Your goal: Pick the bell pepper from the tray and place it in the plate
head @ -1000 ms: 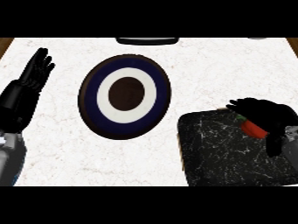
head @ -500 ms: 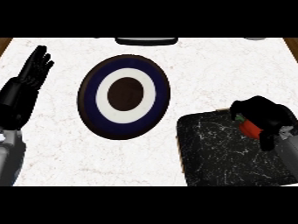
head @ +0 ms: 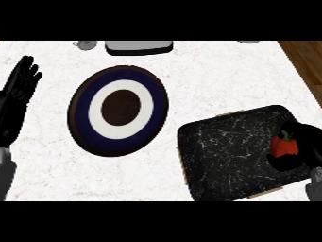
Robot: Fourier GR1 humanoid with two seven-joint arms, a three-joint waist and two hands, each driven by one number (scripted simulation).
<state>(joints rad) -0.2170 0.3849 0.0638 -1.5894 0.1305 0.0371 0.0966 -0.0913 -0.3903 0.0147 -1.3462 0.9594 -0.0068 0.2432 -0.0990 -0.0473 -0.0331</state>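
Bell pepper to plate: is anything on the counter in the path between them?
Nothing visible. The bell pepper sits in the right robot hand over the tray. Between the tray and the plate to its left, only bare counter shows.

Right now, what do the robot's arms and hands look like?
Both hands are black, with slim fingers and a thumb. The left hand shows at the view's left, the right hand at the right. Behind each hand comes a smooth grey forearm, rising from the bottom edge. No cables or markings show on them.
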